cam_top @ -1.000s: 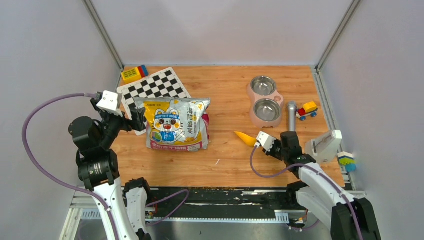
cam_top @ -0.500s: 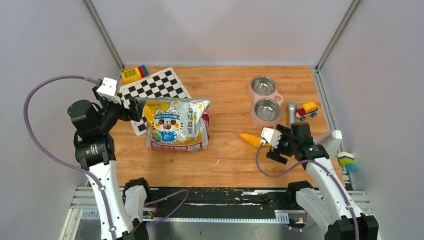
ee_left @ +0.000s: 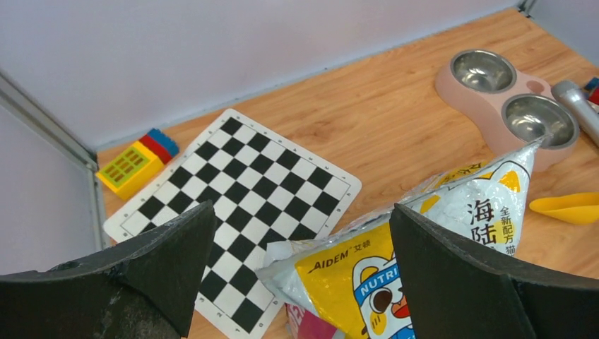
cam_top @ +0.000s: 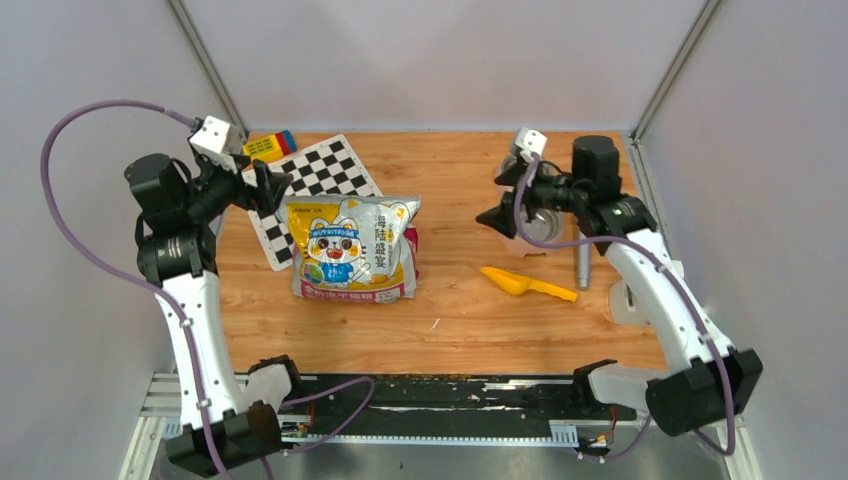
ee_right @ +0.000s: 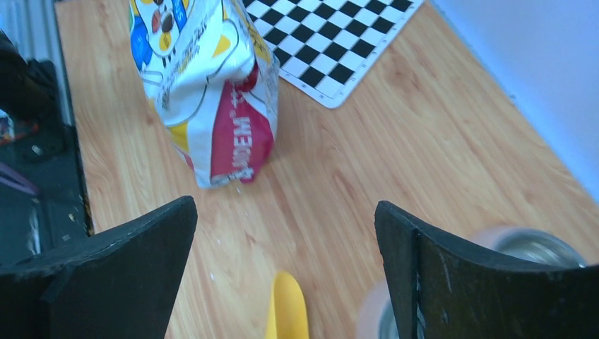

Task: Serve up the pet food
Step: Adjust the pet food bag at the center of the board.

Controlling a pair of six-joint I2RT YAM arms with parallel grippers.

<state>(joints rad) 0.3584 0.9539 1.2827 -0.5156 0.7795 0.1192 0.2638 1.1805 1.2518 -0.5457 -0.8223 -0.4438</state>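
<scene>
The pet food itself is hidden. The glossy cartoon-cat bag (cam_top: 352,248) stands on the left part of the table. It also shows in the left wrist view (ee_left: 424,247) and the right wrist view (ee_right: 205,92). My left gripper (cam_top: 272,187) hangs open above the checkered mat, just left of the bag's top corner, its fingers (ee_left: 302,207) holding nothing. A yellow scoop (cam_top: 525,284) lies flat on the wood right of the bag. My right gripper (cam_top: 495,198) is open and empty, raised over the pink double bowl (cam_top: 543,226). Below it lie the scoop tip (ee_right: 286,311) and bare wood.
A black-and-white checkered mat (cam_top: 310,180) lies at the back left with a yellow toy block (cam_top: 268,148) beyond it. A silver cylinder (cam_top: 582,255) rests right of the bowl. Both steel bowls (ee_left: 526,85) look empty. Walls close in on three sides.
My right gripper opened and swung from the front right up to the back, over the bowl; the scoop now lies alone on the wood. My left arm moved a little toward the back.
</scene>
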